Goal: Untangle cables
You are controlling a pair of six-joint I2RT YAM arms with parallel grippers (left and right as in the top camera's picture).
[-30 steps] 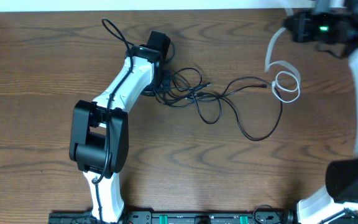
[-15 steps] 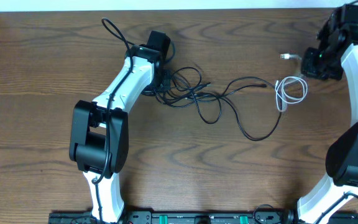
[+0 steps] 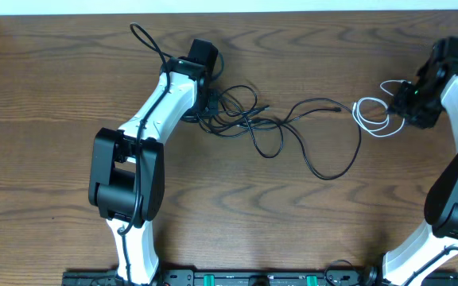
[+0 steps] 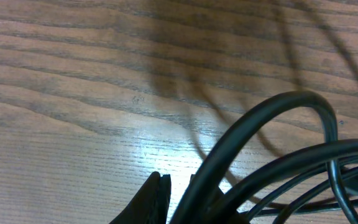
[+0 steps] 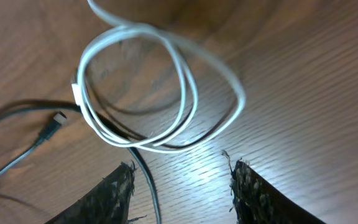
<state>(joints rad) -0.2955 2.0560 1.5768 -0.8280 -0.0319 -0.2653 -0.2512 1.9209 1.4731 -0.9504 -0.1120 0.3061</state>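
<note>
One white cable [image 5: 135, 28], coiled flat, just beyond parted right end effector [image 5: 180, 171]

Overhead: bright, even light from above. Counter [image 3: 46, 71] grain sharp edge to edge, no glare; only faint soft shadows beside left arm [image 3: 161, 99]. White strip [image 3: 213, 6] along top nearly blown out.

Left wrist: dimmer, warm cast. Hot glare patch on wood, bottom-centre. Black cables [image 4: 294, 99] right at lens, badly OOF; their shadows smear across upper frame.

Right wrist: white cable [image 5: 129, 29] fairly sharp, slightly overexposed, soft shadow under loop. Glare streak on wood between right hand [image 5: 182, 186] fingers [image 5: 253, 196]; fingers dark, low detail. Top of frame softer.
</note>
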